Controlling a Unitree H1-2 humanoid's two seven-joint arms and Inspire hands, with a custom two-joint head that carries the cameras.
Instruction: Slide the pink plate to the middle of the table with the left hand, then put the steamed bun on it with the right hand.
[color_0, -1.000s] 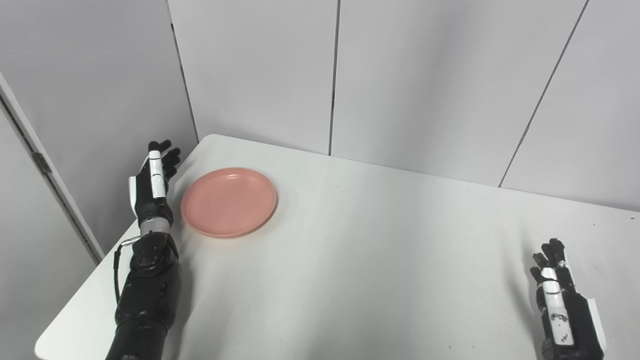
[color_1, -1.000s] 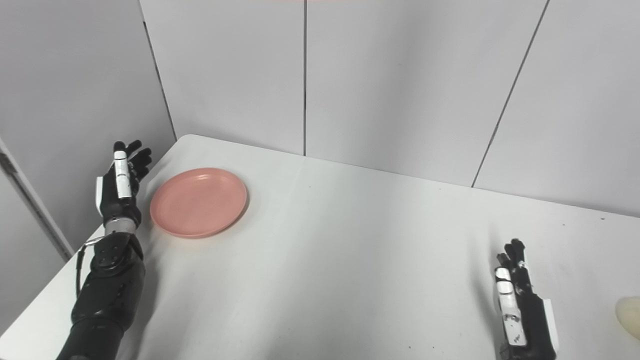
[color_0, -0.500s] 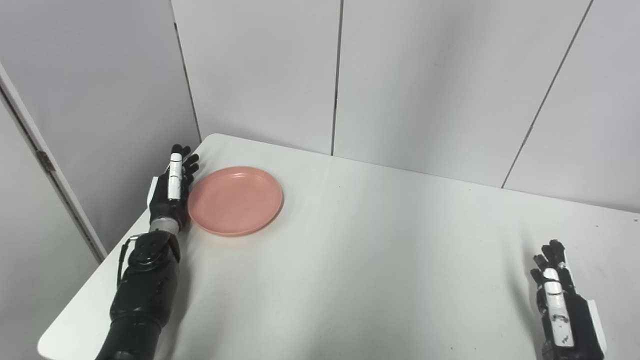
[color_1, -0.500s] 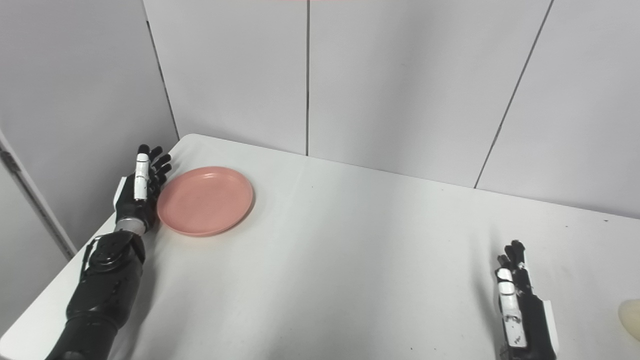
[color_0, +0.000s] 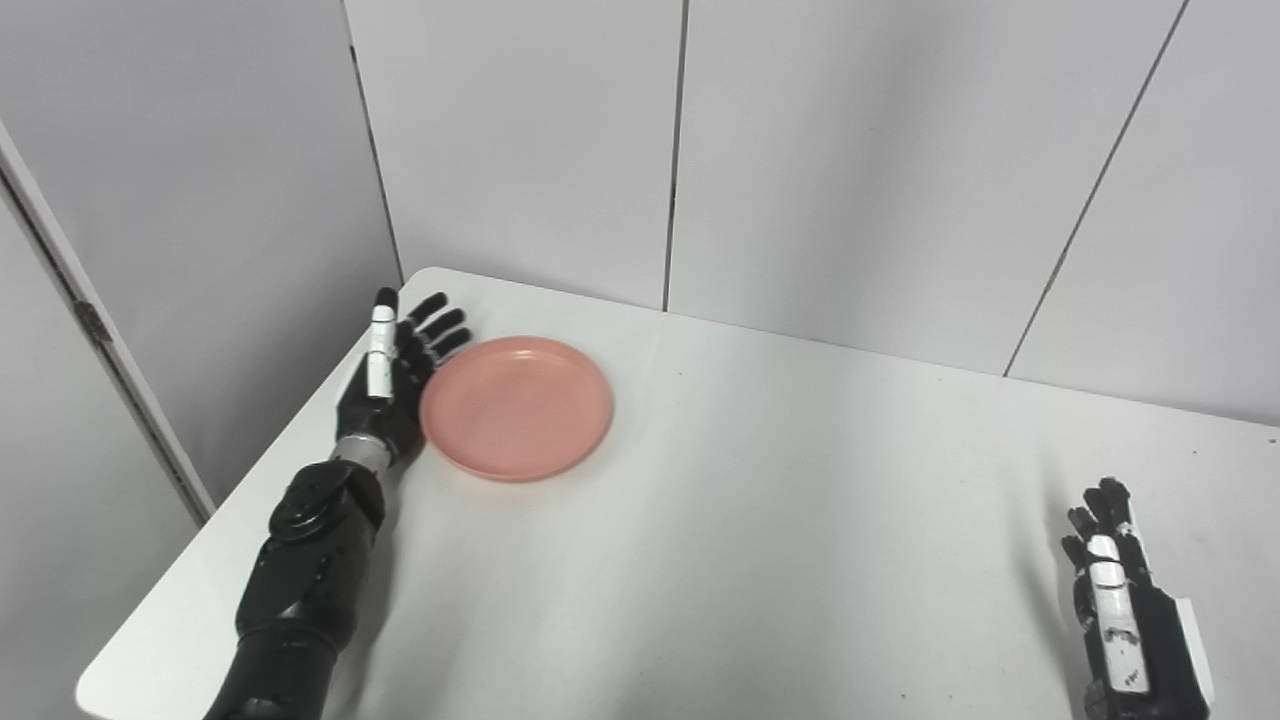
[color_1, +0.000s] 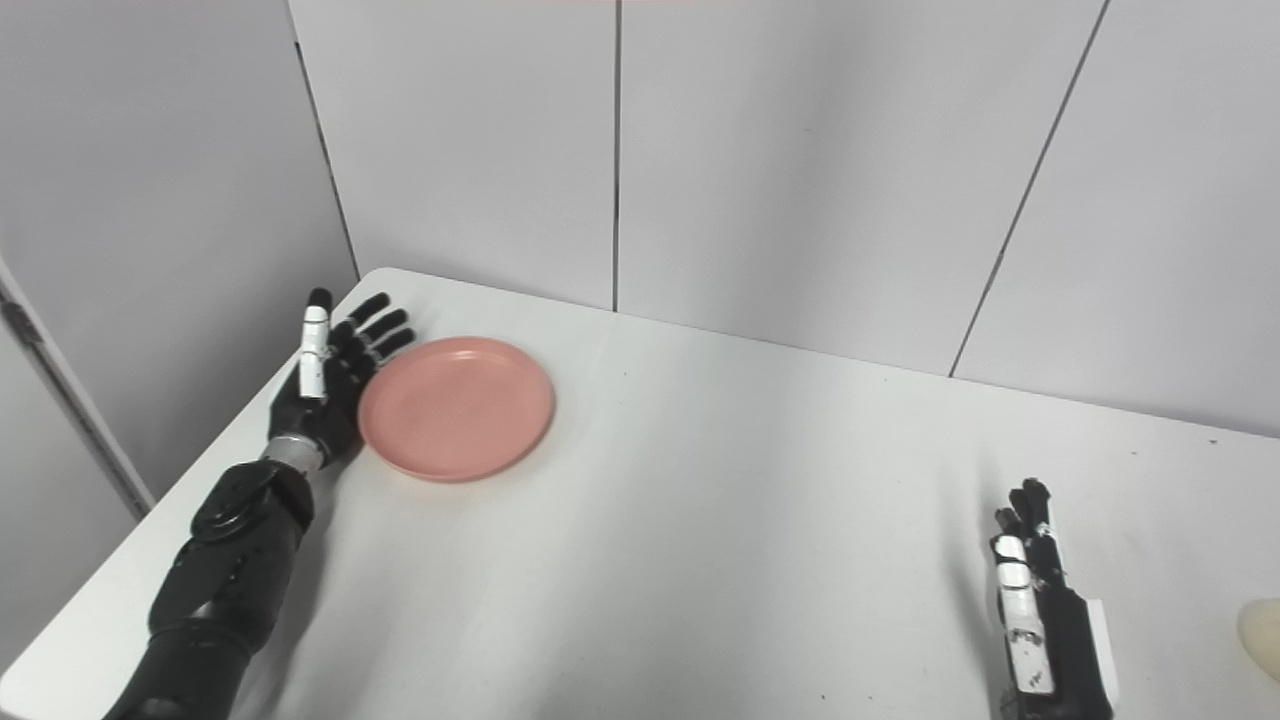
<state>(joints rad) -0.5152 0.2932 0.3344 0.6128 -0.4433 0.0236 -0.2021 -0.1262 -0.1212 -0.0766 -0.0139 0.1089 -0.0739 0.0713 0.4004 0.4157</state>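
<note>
The pink plate lies flat on the white table at the far left. My left hand is open, fingers spread, its palm side against the plate's left rim. My right hand rests open and empty at the near right of the table, fingers pointing away from me. The pale steamed bun shows only in the right eye view, cut by the right edge, on the table to the right of my right hand.
Grey wall panels stand behind the table and along its left side. The table's rounded far-left corner is just beyond my left hand. The left table edge runs close beside my left forearm.
My left hand has come in against the plate's left rim and pushed the plate to the right, toward the table's middle. The right hand has not moved.
</note>
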